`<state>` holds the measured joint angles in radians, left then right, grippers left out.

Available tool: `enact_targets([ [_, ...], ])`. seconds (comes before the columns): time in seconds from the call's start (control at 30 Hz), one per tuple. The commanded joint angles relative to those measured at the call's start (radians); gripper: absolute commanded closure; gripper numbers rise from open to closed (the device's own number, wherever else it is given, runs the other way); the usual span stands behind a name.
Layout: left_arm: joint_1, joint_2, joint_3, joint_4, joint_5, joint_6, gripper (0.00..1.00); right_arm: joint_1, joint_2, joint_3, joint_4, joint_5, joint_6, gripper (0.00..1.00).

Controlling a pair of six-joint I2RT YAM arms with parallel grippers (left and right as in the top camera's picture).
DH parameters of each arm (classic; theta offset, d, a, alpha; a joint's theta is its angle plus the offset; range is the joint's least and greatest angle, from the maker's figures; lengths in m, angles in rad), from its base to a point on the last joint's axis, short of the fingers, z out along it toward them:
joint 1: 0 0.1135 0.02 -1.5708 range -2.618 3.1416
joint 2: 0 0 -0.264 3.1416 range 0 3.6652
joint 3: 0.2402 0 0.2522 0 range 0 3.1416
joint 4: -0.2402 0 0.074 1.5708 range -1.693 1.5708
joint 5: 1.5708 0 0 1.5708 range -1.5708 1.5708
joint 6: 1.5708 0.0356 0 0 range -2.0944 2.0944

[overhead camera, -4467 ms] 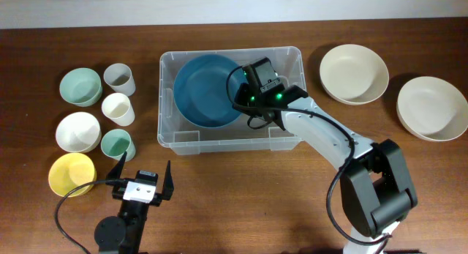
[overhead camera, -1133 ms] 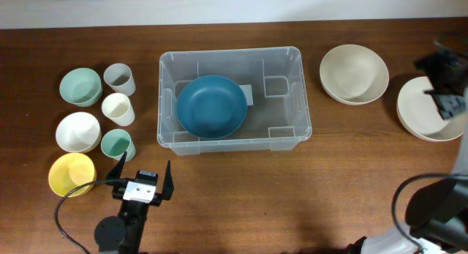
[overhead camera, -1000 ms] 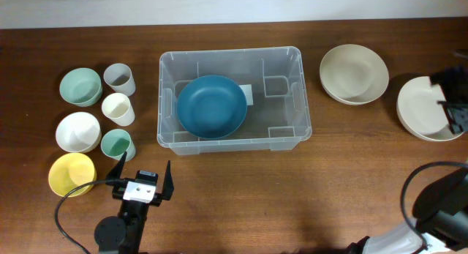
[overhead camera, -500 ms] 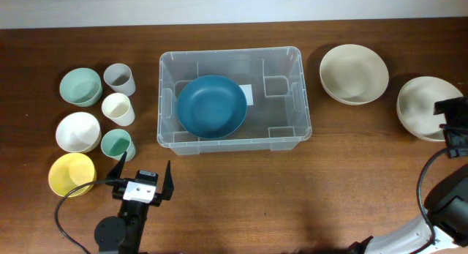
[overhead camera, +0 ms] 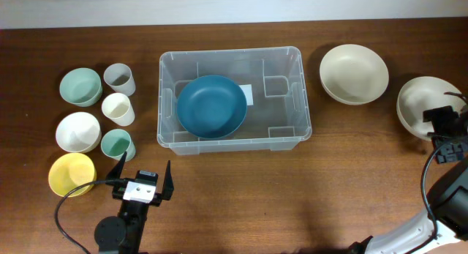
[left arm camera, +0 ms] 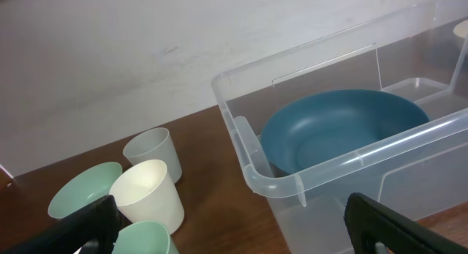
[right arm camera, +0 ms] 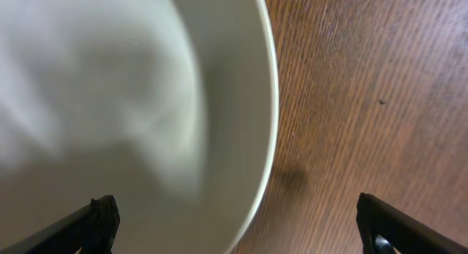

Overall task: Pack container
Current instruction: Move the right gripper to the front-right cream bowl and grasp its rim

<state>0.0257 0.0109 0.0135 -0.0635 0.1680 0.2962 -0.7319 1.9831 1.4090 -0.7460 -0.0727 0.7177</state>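
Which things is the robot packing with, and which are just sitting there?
In the job: container; blue bowl, already inside it; big white bowl, under the open right gripper.

Just sitting, probably waiting their turn: cream bowl; green bowl; small white bowl; yellow bowl; grey cup; cream cup; green cup; left gripper, open.

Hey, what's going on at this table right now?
A robot is packing dishes into the clear container. One blue bowl already sits inside. The right gripper, fingers open and holding nothing, is over the edge of the white bowl at the far right. The left gripper waits open at the front left, near the cups and small bowls, which are not yet packed.
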Motion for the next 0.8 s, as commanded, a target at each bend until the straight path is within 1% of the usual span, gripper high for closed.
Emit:
enact_targets([
  [0.0,0.005,-0.005,-0.004,-0.002,0.008,0.005,0.0,-0.002,0.051,-0.007,0.014,0.0,-0.012,0.01],
  [0.1,0.005,-0.005,-0.004,-0.002,0.008,0.005,0.0,-0.002,0.074,-0.007,0.029,-0.002,-0.034,0.01],
  [0.13,0.005,-0.005,-0.004,-0.002,0.007,0.005,0.0,-0.002,0.08,-0.007,0.033,-0.001,-0.034,0.04],
  [0.27,0.005,-0.005,-0.004,-0.002,0.007,0.005,0.0,-0.002,0.082,-0.007,0.053,-0.002,-0.034,0.08],
  [0.33,0.005,-0.005,-0.004,-0.002,0.008,0.005,0.0,-0.003,0.082,-0.007,0.061,-0.002,-0.033,0.16],
  [0.43,0.005,-0.005,-0.004,-0.002,0.007,0.005,0.0,-0.003,0.082,-0.006,0.072,-0.001,-0.033,0.44],
  [0.47,0.005,-0.005,-0.004,-0.002,0.008,0.005,0.0,-0.003,0.082,-0.006,0.074,0.002,-0.031,0.58],
  [0.57,0.005,-0.005,-0.004,-0.002,0.008,0.005,0.0,-0.006,0.082,-0.006,0.074,0.006,-0.03,0.84],
  [0.6,0.005,-0.005,-0.004,-0.002,0.008,0.005,0.0,-0.01,0.082,-0.006,0.074,0.006,-0.03,0.96],
  [0.77,0.005,-0.005,-0.004,-0.002,0.007,0.005,0.0,-0.052,0.08,0.047,0.023,0.005,-0.03,0.96],
])
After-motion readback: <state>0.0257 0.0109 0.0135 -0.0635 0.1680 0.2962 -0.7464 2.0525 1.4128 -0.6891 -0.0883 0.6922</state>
